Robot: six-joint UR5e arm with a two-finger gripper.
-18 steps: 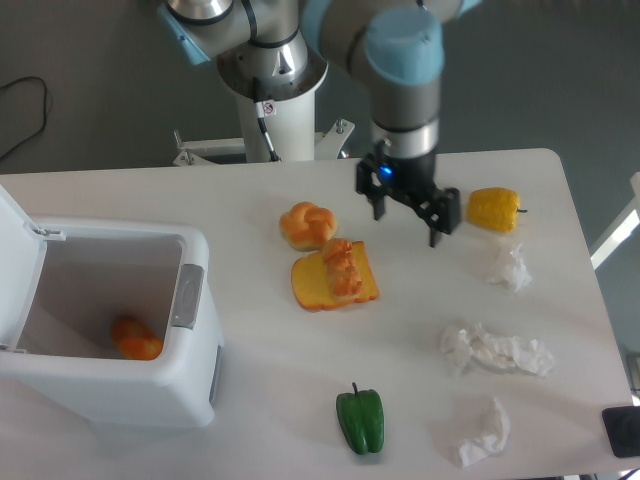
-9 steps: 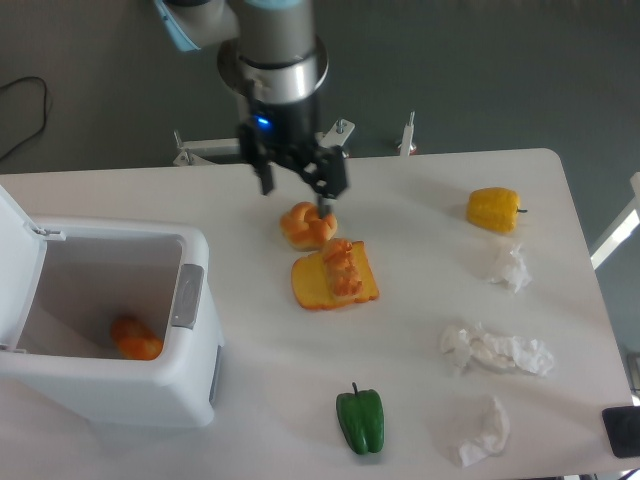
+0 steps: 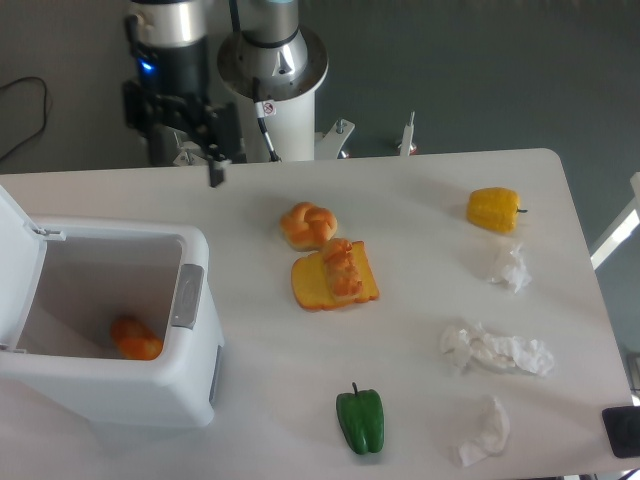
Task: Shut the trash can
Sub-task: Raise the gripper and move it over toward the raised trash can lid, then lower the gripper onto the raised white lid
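the trash can (image 3: 110,335) sits at the near left corner of the desk (image 3: 400,220), lid up at its left side, an orange item (image 3: 135,338) lying inside. the gripper (image 3: 180,135) hangs over the far left edge, grasping nothing; whether its jaws are parted, i cannot tell.

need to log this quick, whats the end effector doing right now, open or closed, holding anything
End effector: holding nothing, up at the far edge of the table; open or closed cannot be told from this view. Trash can lid is open.
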